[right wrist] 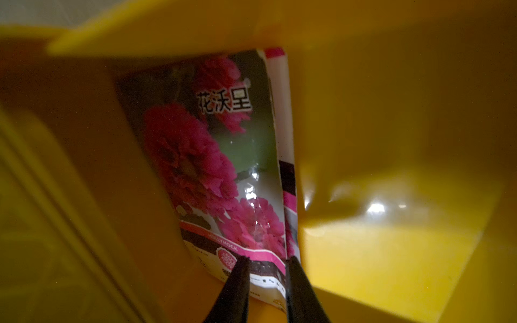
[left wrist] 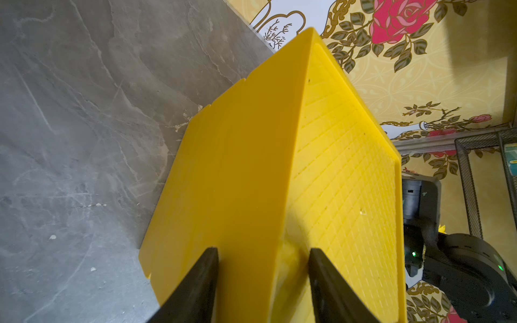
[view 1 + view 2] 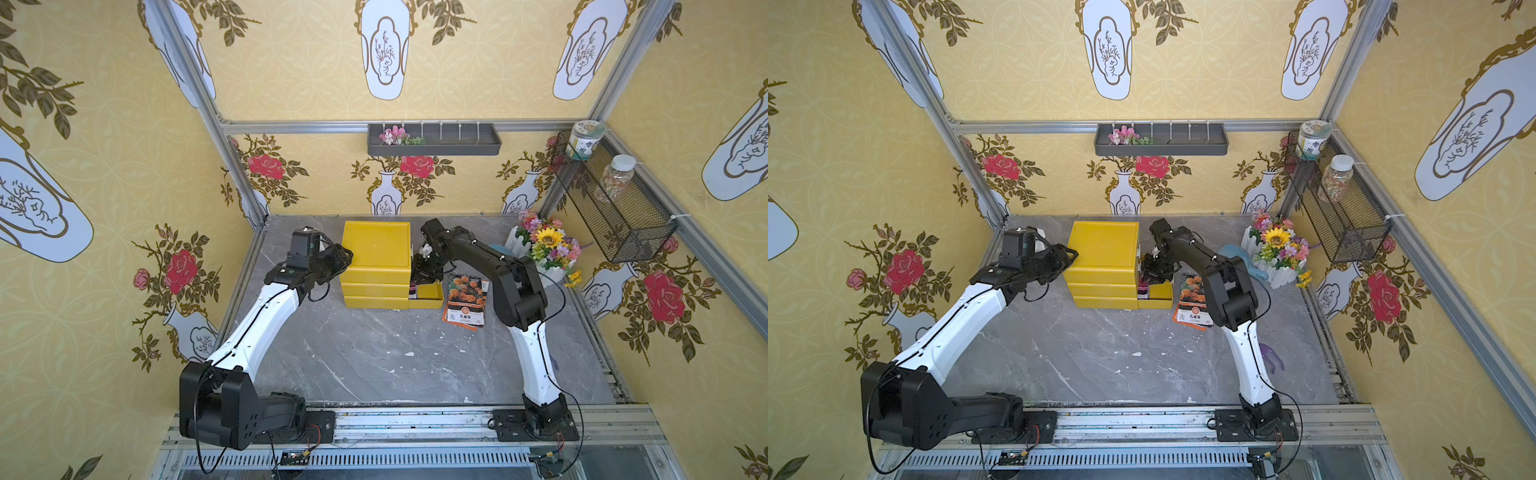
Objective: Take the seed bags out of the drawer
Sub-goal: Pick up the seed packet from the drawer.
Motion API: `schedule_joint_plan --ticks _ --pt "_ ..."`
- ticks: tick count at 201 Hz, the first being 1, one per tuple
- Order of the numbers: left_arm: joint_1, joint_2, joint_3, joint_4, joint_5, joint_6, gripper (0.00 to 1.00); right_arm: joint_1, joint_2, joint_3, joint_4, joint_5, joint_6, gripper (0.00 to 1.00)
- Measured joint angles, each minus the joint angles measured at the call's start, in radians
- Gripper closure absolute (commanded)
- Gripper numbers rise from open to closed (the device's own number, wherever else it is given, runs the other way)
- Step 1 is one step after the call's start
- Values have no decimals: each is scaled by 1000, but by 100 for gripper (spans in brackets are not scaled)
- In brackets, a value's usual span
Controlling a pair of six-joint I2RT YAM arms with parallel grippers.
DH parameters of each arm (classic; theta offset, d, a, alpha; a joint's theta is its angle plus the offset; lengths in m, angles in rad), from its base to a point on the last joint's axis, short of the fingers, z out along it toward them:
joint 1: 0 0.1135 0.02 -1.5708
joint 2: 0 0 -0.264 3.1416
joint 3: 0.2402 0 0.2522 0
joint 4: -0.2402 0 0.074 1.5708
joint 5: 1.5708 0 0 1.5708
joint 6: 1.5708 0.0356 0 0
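Left gripper (image 2: 264, 263): I see its jaws spread across the top edge of the yellow chest (image 2: 251, 167). One finger touches the ribbed top face and the other the smooth side wall. In both top views it sits at the chest's left edge, centre-left of the frame.
Right gripper (image 1: 267, 265): I have it down inside the pulled-out drawer (image 1: 391, 251), fingers narrowly apart. The lower corner of the hollyhock seed bag (image 1: 212, 156) shows between them. I cannot tell whether they are pinching it.
Hollyhock seed bag: it stands on edge in the drawer, pink blooms facing the right wrist camera. The strip of a second bag shows against its edge, and I cannot tell whether the two touch. In a top view I make out only a pink sliver (image 3: 412, 289) below the gripper.
Marigold seed bags (image 3: 465, 301): a small overlapping pile lies flat on the grey marble table (image 3: 374, 357), just right of the drawer, orange flowers up.
Drawer (image 3: 432, 293): it juts from the chest's right side, just right of centre frame.
Chest (image 3: 376, 245): it stands centre frame, near the back wall.
Flower planter (image 3: 544, 249): it is on the table at right of the frame, beyond my right arm.
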Motion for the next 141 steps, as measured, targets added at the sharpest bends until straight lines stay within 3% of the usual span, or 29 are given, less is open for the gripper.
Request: schedule_joint_plan --ticks 92,141 --pt "0 0 5 -8 -2 2 44 2 12 -31 21 -18 4 73" --pt "0 -1 5 -12 -4 2 44 6 9 -54 58 -34 31 87"
